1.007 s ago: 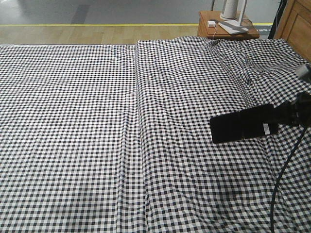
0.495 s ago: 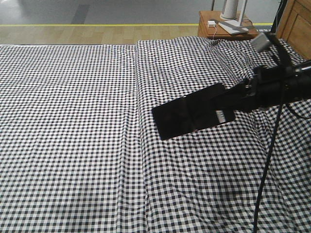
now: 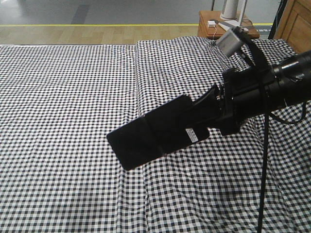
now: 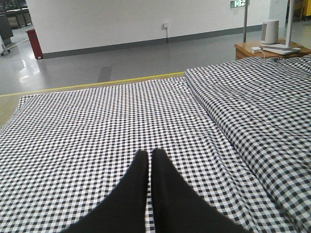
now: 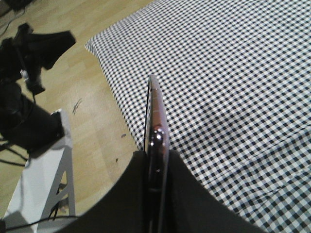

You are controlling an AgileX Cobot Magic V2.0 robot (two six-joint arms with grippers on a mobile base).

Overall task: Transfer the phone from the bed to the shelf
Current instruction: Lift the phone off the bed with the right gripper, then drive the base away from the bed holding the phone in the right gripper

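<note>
1. The right jaws are clamped on the phone (image 3: 155,131). In the right wrist view their dark fingers (image 5: 187,194) press against both flat faces of the slab, and its thin silvery-pink edge points away from the camera.
2. The grip sits at the end that carries the small white sticker (image 3: 193,136). The other end juts out free toward the left of the front view, tilted a little downward.
3. The phone hangs in the air above the bed (image 3: 63,97), with its free end over the lengthwise fold (image 3: 136,73) in the checked sheet.
4. The left jaws are closed with nothing between them, fingertips (image 4: 141,167) touching, and they hover over the bed.
5. Past the far corner of the bed stands a small orange-brown desk (image 3: 203,31) carrying white items. Pale wood floor (image 3: 73,34) runs along the bed's far edge.
</note>
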